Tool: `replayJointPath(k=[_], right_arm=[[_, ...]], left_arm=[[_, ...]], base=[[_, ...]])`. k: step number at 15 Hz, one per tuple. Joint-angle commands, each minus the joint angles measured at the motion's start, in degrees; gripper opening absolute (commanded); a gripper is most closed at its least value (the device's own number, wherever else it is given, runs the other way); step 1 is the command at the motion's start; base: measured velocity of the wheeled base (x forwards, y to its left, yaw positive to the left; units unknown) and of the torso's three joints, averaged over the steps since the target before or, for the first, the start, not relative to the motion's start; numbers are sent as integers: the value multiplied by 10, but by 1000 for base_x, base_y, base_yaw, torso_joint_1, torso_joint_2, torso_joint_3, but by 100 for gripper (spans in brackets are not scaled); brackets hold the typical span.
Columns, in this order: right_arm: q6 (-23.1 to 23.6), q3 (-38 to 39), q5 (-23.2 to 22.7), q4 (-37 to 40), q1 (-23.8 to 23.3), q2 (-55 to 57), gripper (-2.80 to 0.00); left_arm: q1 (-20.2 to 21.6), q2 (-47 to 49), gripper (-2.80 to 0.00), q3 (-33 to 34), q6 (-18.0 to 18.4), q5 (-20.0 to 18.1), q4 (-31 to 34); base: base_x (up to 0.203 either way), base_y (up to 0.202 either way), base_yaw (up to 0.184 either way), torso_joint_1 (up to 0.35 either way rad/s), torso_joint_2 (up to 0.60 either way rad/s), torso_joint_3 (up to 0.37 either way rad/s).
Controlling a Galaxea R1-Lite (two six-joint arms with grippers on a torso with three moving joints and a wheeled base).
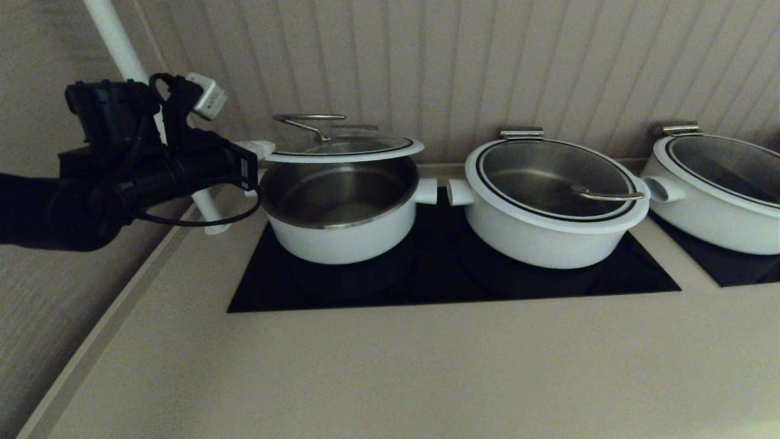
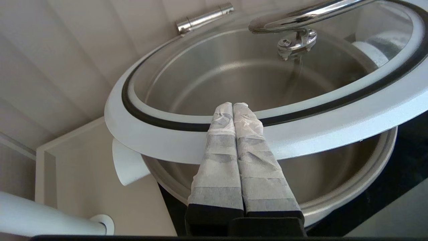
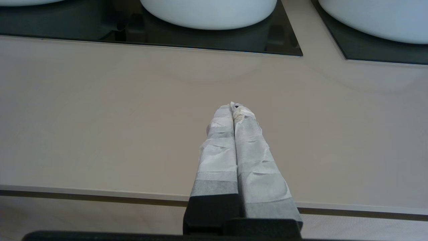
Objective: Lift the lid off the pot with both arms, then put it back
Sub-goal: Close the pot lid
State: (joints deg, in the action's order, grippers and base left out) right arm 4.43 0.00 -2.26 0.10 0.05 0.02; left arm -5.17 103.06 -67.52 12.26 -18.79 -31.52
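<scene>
Left gripper [image 2: 233,106] closed, touching lid [image 2: 301,134] rim above pot [image 1: 338,207]; right gripper [image 3: 234,107] closed, empty

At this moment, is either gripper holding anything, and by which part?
The left gripper is shut against the lid, touching but not gripping its white rim on the robot's left side, with the lid raised above the pot. The right gripper is shut over the counter, holding nothing.

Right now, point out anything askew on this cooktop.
The lid sits lifted off the pot, touched only at its left rim by the shut left pincer. The right pincer hangs shut over the counter, touching nothing.
</scene>
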Motion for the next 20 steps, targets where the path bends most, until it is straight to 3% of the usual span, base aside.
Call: replayJointPath(k=[1,20], right_arm=[[1,0,0,0,0,0,-280],[1,0,0,0,0,0,-280]], left_arm=[[0,0,-280,5,2,0,-2],[0,-8,-280,61,4,0,-31]], base=[[0,0,0,0,0,0],[0,0,0,0,0,0]])
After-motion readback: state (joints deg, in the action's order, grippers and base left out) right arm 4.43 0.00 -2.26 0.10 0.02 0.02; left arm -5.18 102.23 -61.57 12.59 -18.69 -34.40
